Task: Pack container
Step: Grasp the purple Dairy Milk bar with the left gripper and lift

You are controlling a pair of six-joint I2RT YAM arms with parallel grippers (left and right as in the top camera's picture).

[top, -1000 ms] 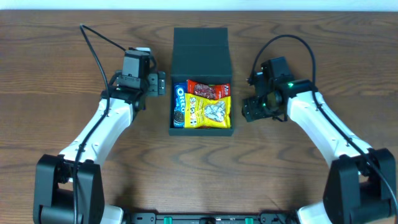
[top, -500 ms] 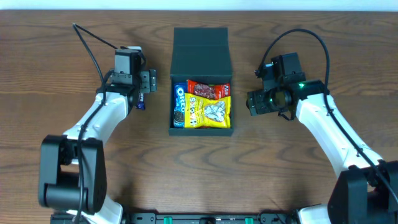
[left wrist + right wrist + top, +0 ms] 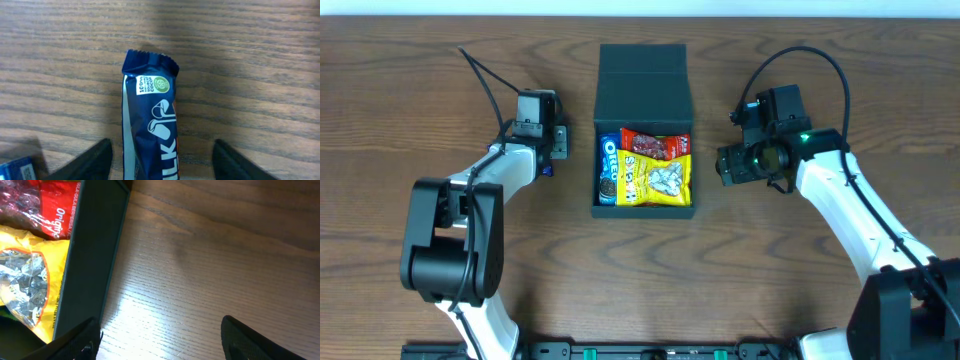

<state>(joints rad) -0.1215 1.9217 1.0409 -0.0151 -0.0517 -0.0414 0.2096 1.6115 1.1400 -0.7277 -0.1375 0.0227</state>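
Note:
The dark teal container stands open at the table's middle, its flap lid folded back. It holds an Oreo packet, a red packet and a yellow packet. My left gripper is open just left of the container. In the left wrist view a dark blue snack bar lies flat on the table between the open left gripper's jaws. My right gripper is open and empty just right of the container; its wrist view shows the container's right wall.
A small piece of another blue wrapper shows at the lower left corner of the left wrist view. Bare wood table lies around the container. Arm cables loop above both wrists.
My left gripper moved left away from the container, then a little back right, and now sits over the blue bar. My right gripper rose slightly, then held still.

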